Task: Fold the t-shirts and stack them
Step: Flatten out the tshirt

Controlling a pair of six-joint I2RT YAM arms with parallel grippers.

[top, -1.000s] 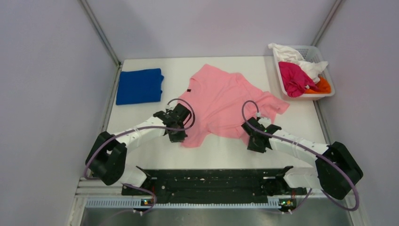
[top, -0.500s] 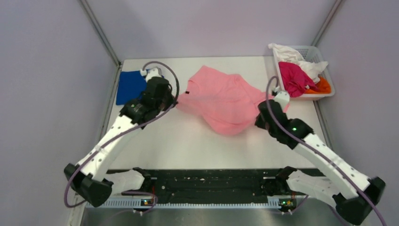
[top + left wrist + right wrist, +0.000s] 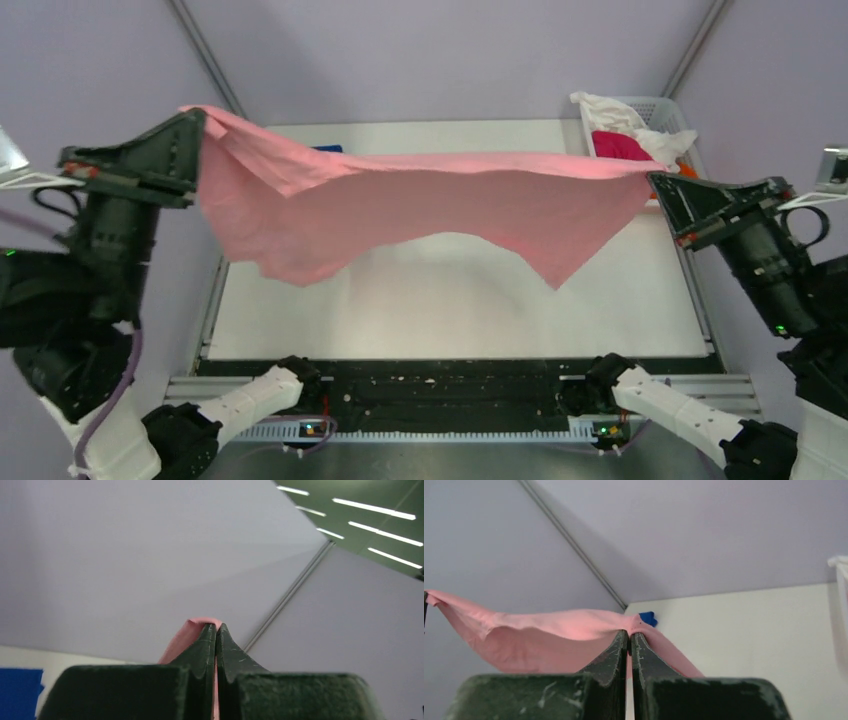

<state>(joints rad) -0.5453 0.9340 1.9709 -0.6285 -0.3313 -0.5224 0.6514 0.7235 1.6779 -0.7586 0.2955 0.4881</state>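
The light pink t-shirt [image 3: 420, 205] hangs stretched in the air between my two grippers, high above the table. My left gripper [image 3: 198, 118] is shut on its left corner; the pink cloth [image 3: 187, 635] shows at the closed fingertips [image 3: 216, 628]. My right gripper [image 3: 655, 178] is shut on its right corner; the pink t-shirt [image 3: 544, 635] runs off to the left from the closed gripper [image 3: 629, 634]. The royal blue t-shirt [image 3: 328, 149] lies at the table's far left, almost hidden behind the pink one; a bit of it shows in the right wrist view [image 3: 648, 618].
The white slotted basket [image 3: 668, 115] stands at the far right, holding white [image 3: 618, 110], magenta [image 3: 620, 146] and orange [image 3: 686, 171] shirts. The white table [image 3: 450, 300] lies under the hanging shirt. Grey walls enclose the sides and back.
Both arms have risen from the table and swung outward, lifting the pink t-shirt off the table and pulling it taut in the air between them.
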